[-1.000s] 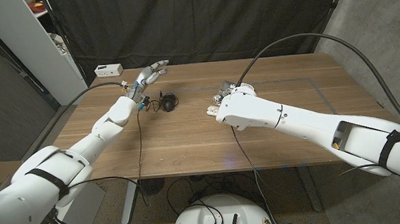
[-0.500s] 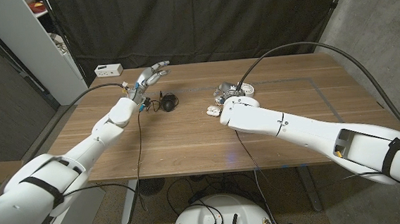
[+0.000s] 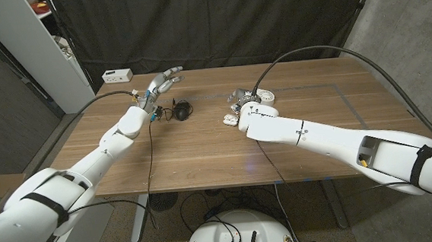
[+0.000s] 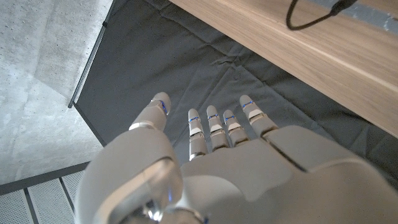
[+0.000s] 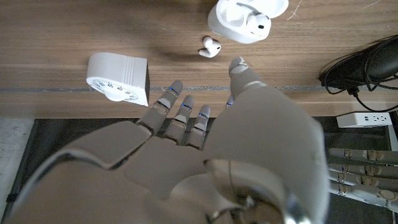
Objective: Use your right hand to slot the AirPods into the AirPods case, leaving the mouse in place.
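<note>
On the wooden desk (image 3: 203,148), the right hand (image 5: 205,155) hovered with its fingers (image 5: 180,115) spread, holding nothing, near the open white AirPods case (image 5: 239,22). One earbud already sat in it; the other AirPod (image 5: 210,47) lay loose just beside it (small, white, glossy), so I judged the job half done. The black mouse (image 3: 182,108) sat untouched, well apart, and the left hand (image 3: 160,83) was open.

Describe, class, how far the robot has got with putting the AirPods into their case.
Done: one earbud already sits in the open AirPods case. In hand: nothing; the right hand hovers open above the table, holding nothing. Left: the loose earbud lies on the wood beside the case, to be picked up and slotted. The mouse sits untouched near the left hand.
</note>
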Available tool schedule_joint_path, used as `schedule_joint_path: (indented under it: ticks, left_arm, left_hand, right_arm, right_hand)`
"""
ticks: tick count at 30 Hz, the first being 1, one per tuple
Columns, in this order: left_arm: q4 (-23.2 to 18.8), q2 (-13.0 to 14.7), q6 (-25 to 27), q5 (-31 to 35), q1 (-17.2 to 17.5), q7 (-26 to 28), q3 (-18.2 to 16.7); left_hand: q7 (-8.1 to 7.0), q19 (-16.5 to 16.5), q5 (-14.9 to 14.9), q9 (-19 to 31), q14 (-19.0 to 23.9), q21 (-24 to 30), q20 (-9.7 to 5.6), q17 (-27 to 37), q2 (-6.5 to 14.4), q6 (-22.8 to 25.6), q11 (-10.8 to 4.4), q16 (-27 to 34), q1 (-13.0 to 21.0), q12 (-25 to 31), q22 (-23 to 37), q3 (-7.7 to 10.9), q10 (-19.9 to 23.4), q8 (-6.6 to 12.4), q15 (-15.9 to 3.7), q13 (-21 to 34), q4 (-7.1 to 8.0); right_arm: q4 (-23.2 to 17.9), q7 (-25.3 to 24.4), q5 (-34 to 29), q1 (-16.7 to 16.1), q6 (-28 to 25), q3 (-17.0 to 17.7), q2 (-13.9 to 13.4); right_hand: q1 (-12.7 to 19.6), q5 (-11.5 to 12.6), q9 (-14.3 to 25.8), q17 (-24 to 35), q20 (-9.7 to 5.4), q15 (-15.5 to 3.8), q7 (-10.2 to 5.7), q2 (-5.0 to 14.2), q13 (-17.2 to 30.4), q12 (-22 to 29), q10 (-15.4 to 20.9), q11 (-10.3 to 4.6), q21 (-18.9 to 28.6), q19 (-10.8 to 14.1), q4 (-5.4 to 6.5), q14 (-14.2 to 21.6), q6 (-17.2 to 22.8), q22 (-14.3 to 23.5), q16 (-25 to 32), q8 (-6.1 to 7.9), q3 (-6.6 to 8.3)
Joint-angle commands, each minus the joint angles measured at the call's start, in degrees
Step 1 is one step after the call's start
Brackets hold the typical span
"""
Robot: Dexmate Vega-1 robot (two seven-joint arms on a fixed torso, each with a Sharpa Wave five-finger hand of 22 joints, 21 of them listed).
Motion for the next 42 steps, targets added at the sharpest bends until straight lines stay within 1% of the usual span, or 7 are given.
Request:
schedule_joint_path:
  ticks: [1, 9, 11, 17, 30, 35, 42]
  left_arm:
    - [1.0, -0.4, -0.3, 0.1, -0.8, -0.2, 0.1]
    - [0.2, -0.1, 0.5, 0.1, -0.4, -0.1, 0.1]
    - [-0.5, 0.1, 1.2, 0.1, -0.2, 0.2, 0.0]
    - [-1.1, 0.2, 2.1, 0.1, 0.0, 0.3, -0.1]
    - [-2.8, 1.0, 3.4, 0.2, 0.7, 0.5, -0.4]
    - [-4.3, 1.5, 4.8, 0.2, 1.3, 0.8, -0.5]
    - [-4.6, 1.6, 4.8, 0.2, 1.5, 0.5, -0.6]
  left_hand:
    - [0.07, 0.2, 0.0, 0.2, 0.5, 0.3, 0.0, 0.3, 0.1, 0.5, -0.16, 0.3, 0.6, 0.3, 0.2, 0.07, 0.4, 0.46, -0.05, 0.3, 0.31]
    - [0.06, 0.2, -0.1, 0.2, 0.5, 0.3, -0.01, 0.3, 0.1, 0.5, -0.08, 0.3, 0.8, 0.3, 0.2, -0.07, 0.3, 0.41, -0.1, 0.4, 0.41]
    - [0.16, 0.2, -0.1, 0.2, 0.5, 0.3, -0.06, 0.3, 0.1, 0.5, -0.13, 0.3, 0.8, 0.3, 0.2, -0.12, 0.4, 0.41, -0.1, 0.4, 0.44]
    - [0.18, 0.1, -0.1, 0.2, 0.4, 0.3, -0.01, 0.3, 0.0, 0.5, -0.14, 0.2, 0.9, 0.4, 0.2, -0.22, 0.4, 0.38, -0.06, 0.4, 0.49]
    - [0.11, 0.1, -0.2, 0.3, 0.4, 0.4, 0.33, 0.3, 0.0, 0.5, -0.12, 0.2, 1.0, 0.3, 0.3, -0.42, 0.2, 0.37, -0.05, 0.4, 0.59]
    - [0.13, 0.1, -0.2, 0.3, 0.3, 0.4, 0.36, 0.3, 0.0, 0.5, -0.04, 0.2, 1.0, 0.4, 0.3, -0.49, 0.2, 0.36, -0.09, 0.4, 0.63]
    - [0.11, 0.1, -0.2, 0.3, 0.3, 0.4, 0.35, 0.3, -0.1, 0.6, -0.13, 0.2, 1.1, 0.4, 0.3, -0.6, 0.2, 0.35, -0.04, 0.5, 0.67]
  right_arm:
    - [6.2, 8.1, -6.1, 2.4, 3.5, -1.8, 1.8]
    - [6.8, 10.8, -8.2, 1.8, 2.7, -0.8, 1.8]
    - [6.8, 11.4, -8.5, 1.7, 2.3, -0.6, 1.8]
    - [7.0, 13.2, -9.5, 1.7, 2.2, -0.5, 1.6]
    - [9.4, 16.7, -10.5, 2.1, 3.5, -0.6, 2.3]
    - [9.8, 17.3, -11.0, 1.8, 3.8, -0.5, 2.3]
    - [9.8, 17.6, -11.8, 1.2, 4.0, -0.2, 2.0]
  right_hand:
    - [1.0, 0.0, -0.1, 0.3, -0.29, -6.58, 0.05, 0.66, 0.1, 0.1, 0.0, -0.59, -0.2, -0.4, 0.15, -0.3, -0.1, 0.1, -0.1, -0.46, 0.68]
    - [2.3, -0.3, -0.6, 0.5, -0.91, -7.05, 0.15, 1.88, 0.1, 0.3, -0.2, -1.05, 0.0, -0.7, 0.24, -0.5, 2.2, 0.1, 0.1, -0.2, 1.36]
    - [3.3, -0.3, -0.9, 0.7, -1.67, -7.52, 0.09, 2.82, 0.2, 0.4, -0.3, -1.14, 0.1, -0.5, 0.25, -0.6, 3.9, 0.1, 0.3, 0.02, 1.92]
    - [4.2, -0.1, -1.2, 0.9, -2.22, -7.94, 0.09, 3.27, 0.2, 0.6, 0.0, -1.27, 0.2, -0.4, 0.16, -0.6, 5.6, 0.1, 0.4, 0.19, 2.34]
    - [4.9, 0.1, -1.5, 1.1, -2.86, -8.08, 0.06, 3.51, 0.3, 0.7, 0.1, -2.11, 0.1, -0.9, 0.24, -0.9, 6.4, 0.1, 0.5, 0.03, 2.6]
    - [4.9, 0.2, -1.6, 1.1, -2.9, -8.06, 0.07, 3.49, 0.3, 0.9, 0.5, -1.98, 0.1, -0.8, 0.34, -0.9, 6.7, 0.1, 0.6, -0.02, 2.58]
    - [4.5, 0.2, -1.8, 1.3, -3.24, -8.17, 0.14, 3.01, 0.4, 1.1, 0.6, -1.89, 0.5, 0.0, 0.77, -0.4, 8.7, 0.1, 1.0, 0.22, 2.08]
